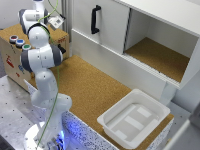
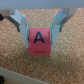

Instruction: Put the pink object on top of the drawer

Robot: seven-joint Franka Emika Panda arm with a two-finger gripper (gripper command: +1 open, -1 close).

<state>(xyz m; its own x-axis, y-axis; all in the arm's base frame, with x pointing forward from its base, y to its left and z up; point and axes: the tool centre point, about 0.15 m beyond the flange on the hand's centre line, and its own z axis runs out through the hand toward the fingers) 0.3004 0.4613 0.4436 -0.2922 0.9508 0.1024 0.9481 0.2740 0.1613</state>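
**Pink block pinched over the drawer top**

In the wrist view my pincer (image 2: 40, 31) is pinching the pink object (image 2: 40, 42), a cube with a black "A", fingers (image 2: 22, 24) pressed on both flanks. Cork surface sits right below it; looks like the drawer (image 1: 59, 36) top at the tabletop's (image 1: 95, 90) far left corner, though the arm hides the pincer in the exterior view, so I'm not certain.

Risks: releasing while the block hangs above the cork lets it bounce or roll off the drawer edge; the grip sits high on the block, so it may tilt on contact.

Room: the white cabinet (image 1: 107, 25) stands close beside the drawer, the coloured buttons (image 1: 19, 42) near its front. The white bin (image 1: 115, 117) is well apart.
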